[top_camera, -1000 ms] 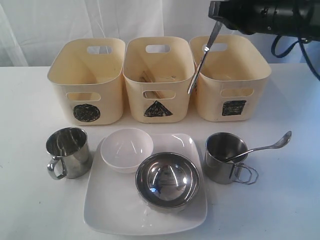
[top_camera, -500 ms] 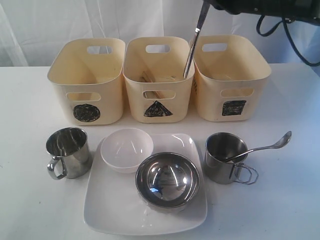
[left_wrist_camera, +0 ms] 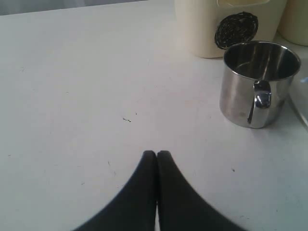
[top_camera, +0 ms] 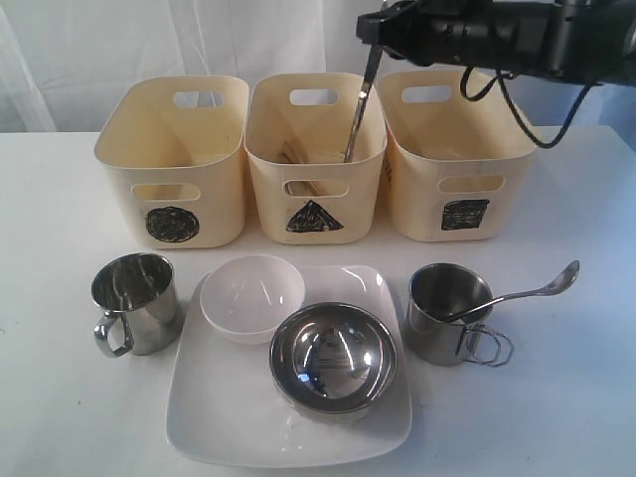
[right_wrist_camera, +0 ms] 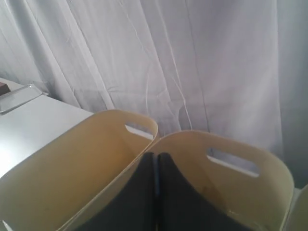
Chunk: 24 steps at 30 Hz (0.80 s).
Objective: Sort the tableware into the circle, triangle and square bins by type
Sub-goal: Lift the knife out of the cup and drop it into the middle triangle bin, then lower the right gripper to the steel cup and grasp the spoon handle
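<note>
Metal cutlery (top_camera: pixel 359 105) hangs from right fingers (right_wrist_camera: pixel 139 195), arm (top_camera: pixel 497 35) stretched level over triangle bin (top_camera: pixel 268 199).

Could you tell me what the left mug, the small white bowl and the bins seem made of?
Left mug: polished steel, likely; mirror-like reflections. Small white bowl: glossy white, ceramic or plastic, can't tell. Bins: matte cream plastic, probably; thin moulded walls with handle cutouts.

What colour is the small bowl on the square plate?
White, like the plate; the small bowl shows best in the exterior view.
</note>
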Available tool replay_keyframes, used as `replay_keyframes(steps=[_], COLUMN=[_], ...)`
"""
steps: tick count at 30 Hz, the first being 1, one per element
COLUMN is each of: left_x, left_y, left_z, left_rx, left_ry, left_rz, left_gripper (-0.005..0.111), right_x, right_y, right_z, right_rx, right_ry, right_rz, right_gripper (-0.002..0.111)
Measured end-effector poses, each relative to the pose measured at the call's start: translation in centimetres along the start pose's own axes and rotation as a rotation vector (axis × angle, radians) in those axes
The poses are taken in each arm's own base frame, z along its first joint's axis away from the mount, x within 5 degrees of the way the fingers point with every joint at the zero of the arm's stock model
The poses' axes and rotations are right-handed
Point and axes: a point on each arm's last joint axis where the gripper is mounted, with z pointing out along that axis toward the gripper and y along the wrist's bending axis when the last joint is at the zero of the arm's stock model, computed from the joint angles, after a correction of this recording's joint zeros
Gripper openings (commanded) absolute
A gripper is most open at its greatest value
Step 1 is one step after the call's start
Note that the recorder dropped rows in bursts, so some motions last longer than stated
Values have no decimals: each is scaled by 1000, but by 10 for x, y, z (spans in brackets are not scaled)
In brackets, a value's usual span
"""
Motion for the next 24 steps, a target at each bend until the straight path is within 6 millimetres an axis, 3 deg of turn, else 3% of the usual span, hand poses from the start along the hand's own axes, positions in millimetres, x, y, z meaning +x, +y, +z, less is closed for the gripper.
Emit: replay_keyframes(steps=[2, 5, 8, 10, 12, 14, 17, 19, 24], left_x=[0, 0, 0, 0, 0, 0, 0, 0, 0], left_y=[0, 0, 0, 0, 0, 0, 0, 0, 0], left_z=[0, 0, 0, 0, 0, 0, 0, 0, 0], left_rx=[0, 0, 0, 0, 0, 0, 0, 0, 0], left_ry=[0, 0, 0, 0, 0, 0, 0, 0, 0], left_rz=[0, 0, 0, 0, 0, 0, 0, 0, 0], left_gripper=[0, 0, 0, 0, 0, 0, 0, 0, 0], right_x=[11, 20, 20, 18, 18, 17, 15, 7, -20], right_y=[-1, 3, 6, 6, 7, 9, 15, 23, 36], right_z=[7, 11, 12, 12, 12, 11, 7, -5, -60], right_rx=[-23, -97, -130, -135, -137, -156, -186, -214, -276], right_ry=[20, 30, 29, 27, 28, 26, 72, 149, 212], right_rz=[16, 32, 63, 86, 99, 113, 84, 34, -39], right_gripper=[7, 26, 50, 56, 51, 37, 0, 0, 0])
